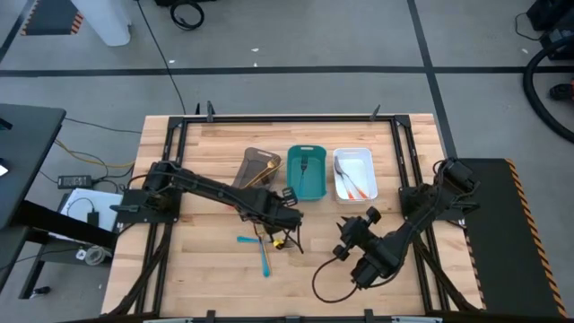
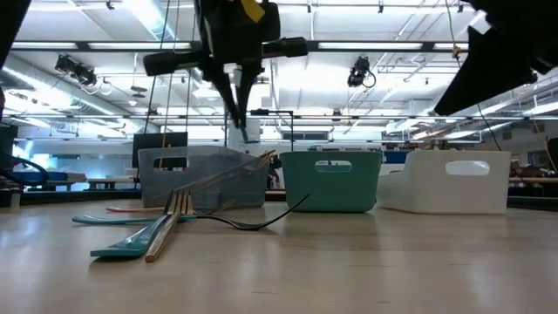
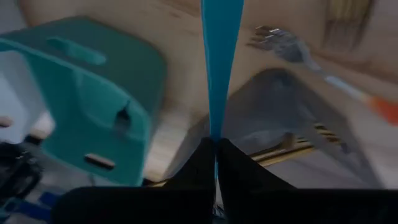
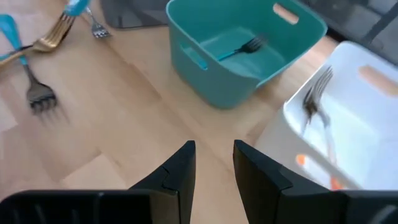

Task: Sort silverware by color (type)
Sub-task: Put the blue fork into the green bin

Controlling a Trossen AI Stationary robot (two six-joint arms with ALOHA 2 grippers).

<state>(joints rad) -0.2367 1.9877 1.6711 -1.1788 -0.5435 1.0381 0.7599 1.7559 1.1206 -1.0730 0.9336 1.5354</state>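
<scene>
My left gripper (image 3: pixel 216 142) hangs over the table's middle (image 1: pixel 289 218), just in front of the grey-brown tray (image 1: pixel 260 169) and the teal tray (image 1: pixel 307 172). It is shut on a blue-handled piece of silverware (image 3: pixel 221 68), whose working end is out of view. My right gripper (image 4: pixel 214 149) stands open and empty over bare wood (image 1: pixel 352 226), in front of the white tray (image 1: pixel 354 175). On the table lie blue-handled pieces (image 1: pixel 265 260), a gold fork (image 4: pixel 53 37) and a dark fork (image 4: pixel 38 93). My left gripper pinches the blue handle (image 3: pixel 216 124) between its two fingers, at the handle's narrow part. The handle runs straight on past the fingertips, along the fingers, and widens. The fingers slant down from above. The piece is lifted clear of the table.
The teal tray holds a blue-handled fork (image 4: pixel 239 46). The white tray (image 4: pixel 348 106) holds orange-handled forks (image 4: pixel 317 106). The grey-brown tray holds gold pieces (image 1: pixel 263 170). A dark cable (image 1: pixel 327 269) loops on the wood near my right arm. The table's near half is mostly bare wood.
</scene>
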